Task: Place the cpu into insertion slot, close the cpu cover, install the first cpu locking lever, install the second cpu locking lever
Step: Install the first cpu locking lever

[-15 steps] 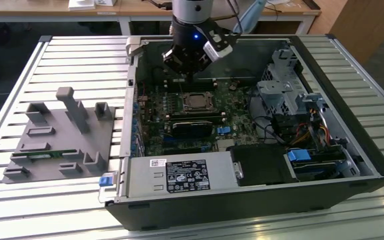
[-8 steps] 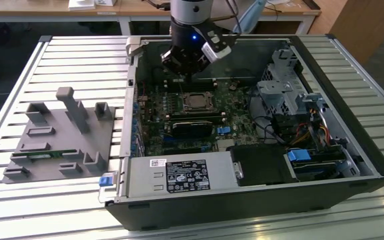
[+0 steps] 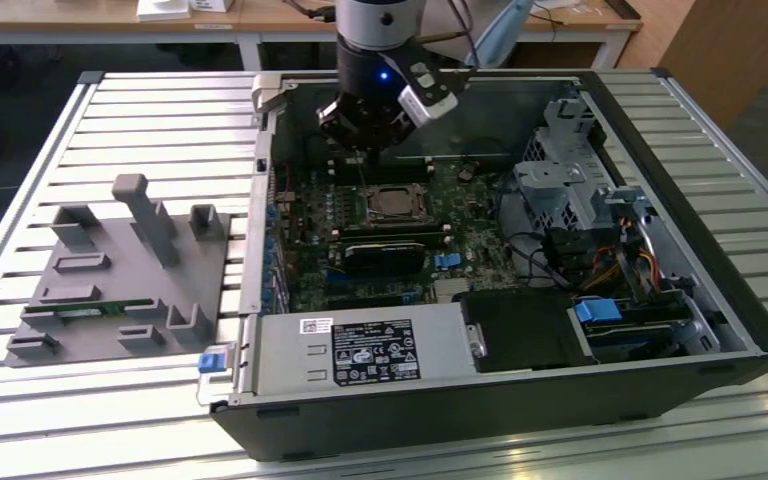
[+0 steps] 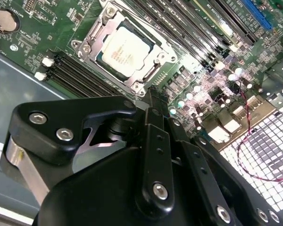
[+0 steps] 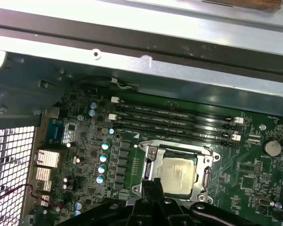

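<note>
Though ringed by metal, plain to see in both wrist views: cpu lying flat in the insertion slot, dull silver top facing up. Framed on every side by the cpu cover, lowered around the chip and showing it through the square window. Cannot tell whether either locking lever is latched. Flanked on two sides by rows of long black memory slots, all set on the green motherboard, inside an open computer case lying on a slatted table. Close by one corner of the socket: gripper, fingers pressed together with nothing between them; cannot tell whether touching anything. Seen in the exterior view hanging over the far part of the board, tips just beyond the socket. Off to the exterior view's left of the case, resting on the table, a grey fixture block with upright posts.
</note>
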